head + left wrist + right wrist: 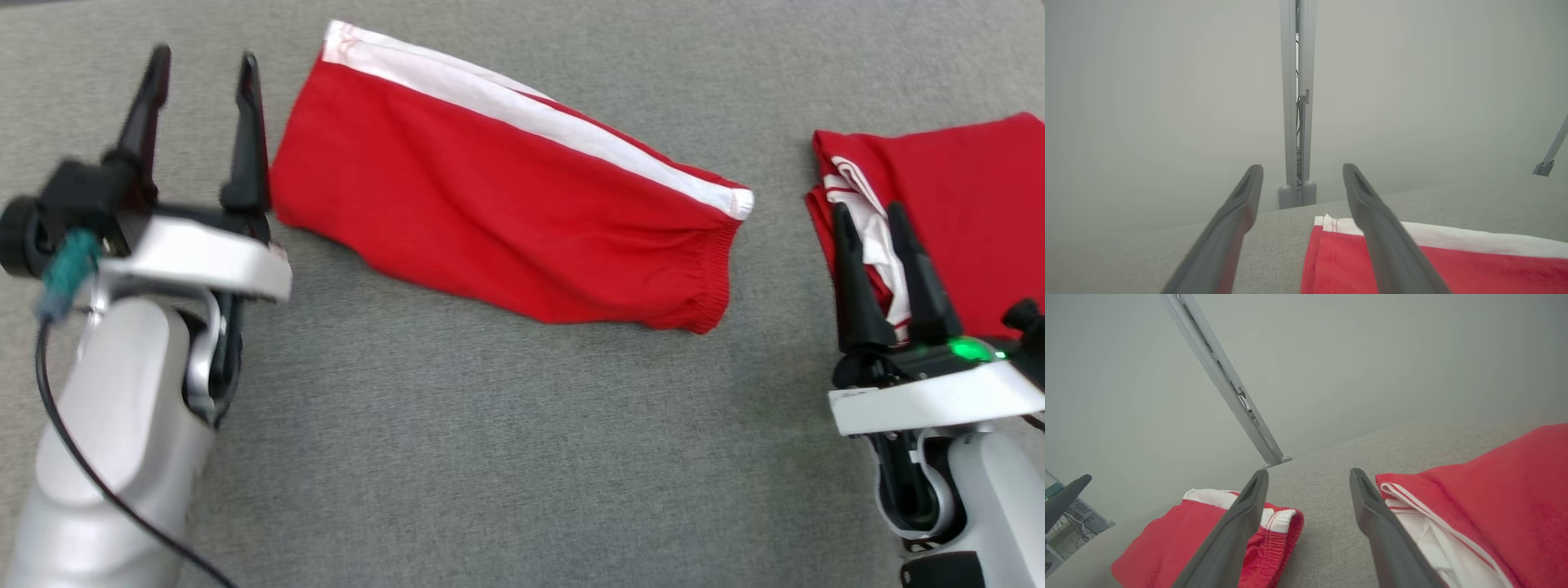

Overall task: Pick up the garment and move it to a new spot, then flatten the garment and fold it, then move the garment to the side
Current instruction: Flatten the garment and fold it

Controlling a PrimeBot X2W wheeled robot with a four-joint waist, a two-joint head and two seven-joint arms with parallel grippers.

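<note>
Here, the garment (506,204) lies flat on the bench (490,457): a pair of red shorts in soft, slightly napped knit, folded into a long tapering slab with a white band (522,106) running down its far edge. In the head view its long axis runs slantwise. It goes from the straight hemmed end at the upper left, just beside my left gripper (204,57), down to the gathered, ribbed waistband (718,278) at the lower right. That end points toward my right gripper (868,208). Both grippers are spread wide with nothing between their dark, smooth fingers, which taper to blunt tips. The right one stands in front of a second red garment (971,204), folded, with white cloth and thin striped trim showing at its open edge. I cannot tell whether my fingers touch it. The bench cover is a grey, finely woven fabric. My left wrist view adds the stitched seam at the hem corner and an upright pale metal post (1294,81) behind the bench's far edge. My right wrist view shows the waistband's puckered elastic end-on and a slanting metal rail (1224,379) against a plain pale wall.
</note>
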